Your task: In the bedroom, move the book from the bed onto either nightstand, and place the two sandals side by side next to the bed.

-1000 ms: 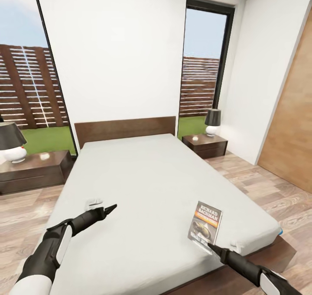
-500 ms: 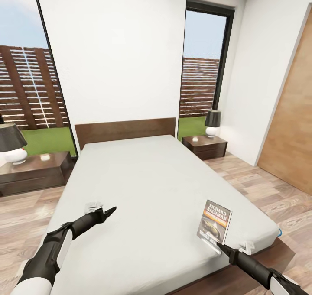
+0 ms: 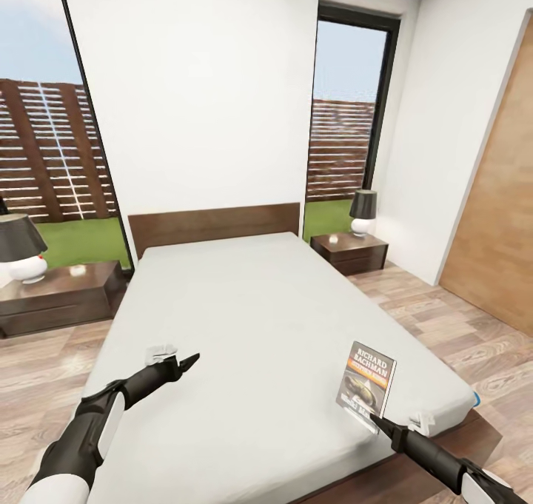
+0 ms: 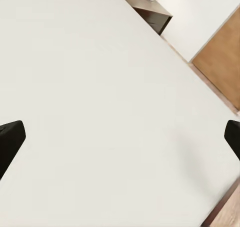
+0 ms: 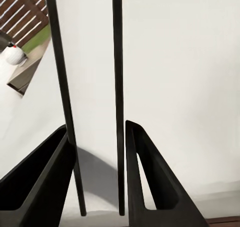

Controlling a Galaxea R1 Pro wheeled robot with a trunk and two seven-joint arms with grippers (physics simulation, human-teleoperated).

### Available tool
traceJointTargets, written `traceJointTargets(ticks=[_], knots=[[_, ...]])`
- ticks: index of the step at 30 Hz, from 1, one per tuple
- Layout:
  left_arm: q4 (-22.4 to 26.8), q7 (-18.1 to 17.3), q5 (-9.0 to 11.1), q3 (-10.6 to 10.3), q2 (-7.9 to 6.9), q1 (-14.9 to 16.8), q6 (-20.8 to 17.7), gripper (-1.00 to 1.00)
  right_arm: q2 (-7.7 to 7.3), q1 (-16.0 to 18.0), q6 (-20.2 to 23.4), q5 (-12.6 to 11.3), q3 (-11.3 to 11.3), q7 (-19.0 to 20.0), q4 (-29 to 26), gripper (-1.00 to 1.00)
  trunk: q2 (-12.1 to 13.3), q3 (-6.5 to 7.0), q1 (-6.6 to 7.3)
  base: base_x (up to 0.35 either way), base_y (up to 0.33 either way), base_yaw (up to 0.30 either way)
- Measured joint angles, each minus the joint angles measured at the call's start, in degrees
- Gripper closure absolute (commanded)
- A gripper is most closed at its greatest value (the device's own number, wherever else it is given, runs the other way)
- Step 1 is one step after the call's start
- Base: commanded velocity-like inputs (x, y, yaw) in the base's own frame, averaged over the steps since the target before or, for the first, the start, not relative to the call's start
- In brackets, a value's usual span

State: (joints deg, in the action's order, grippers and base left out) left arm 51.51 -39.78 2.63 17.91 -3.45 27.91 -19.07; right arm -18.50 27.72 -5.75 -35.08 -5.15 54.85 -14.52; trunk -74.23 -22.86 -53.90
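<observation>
Book [image 3: 366, 377], upright above the bed [image 3: 266, 319], is clamped between the right gripper's [image 3: 379, 422] jaws; left gripper [image 3: 191, 359] jaws spread wide. Not yet on a nightstand [image 3: 349, 251]; sandals unplaced.

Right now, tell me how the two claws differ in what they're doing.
The right claw is shut on the book, tilting it up off the bed near the bed's foot corner; the left claw is open and holds nothing. The right claw sits at the bed's edge, while the left claw hovers over bare mattress. Both are black with two fingers.
</observation>
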Motion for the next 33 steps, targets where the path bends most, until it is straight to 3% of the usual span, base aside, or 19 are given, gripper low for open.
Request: traceJointTargets(ticks=[8,15,33], knots=[[-1.1,0.12,-0.01,-0.08,0.08,0.0,0.07,-1.0,0.0,0.0,-0.74,0.08,0.05,-0.03,0.18,1.0,3.21,1.44,1.76,0.0,0.0,0.0],[-3.97,0.17,-1.8,-0.14,0.12,0.0,0.22,-1.0,0.04,-0.01,-12.39,0.35,-0.11,-0.32,4.46,1.0,6.02,2.69,3.3,0.0,0.0,0.0],[-4.89,0.13,-2.56,-0.16,0.87,-0.01,1.18,-1.0,-0.01,0.0,-13.77,0.27,-0.04,-0.13,5.88,1.0,13.25,5.93,7.25,0.0,0.0,0.0]])
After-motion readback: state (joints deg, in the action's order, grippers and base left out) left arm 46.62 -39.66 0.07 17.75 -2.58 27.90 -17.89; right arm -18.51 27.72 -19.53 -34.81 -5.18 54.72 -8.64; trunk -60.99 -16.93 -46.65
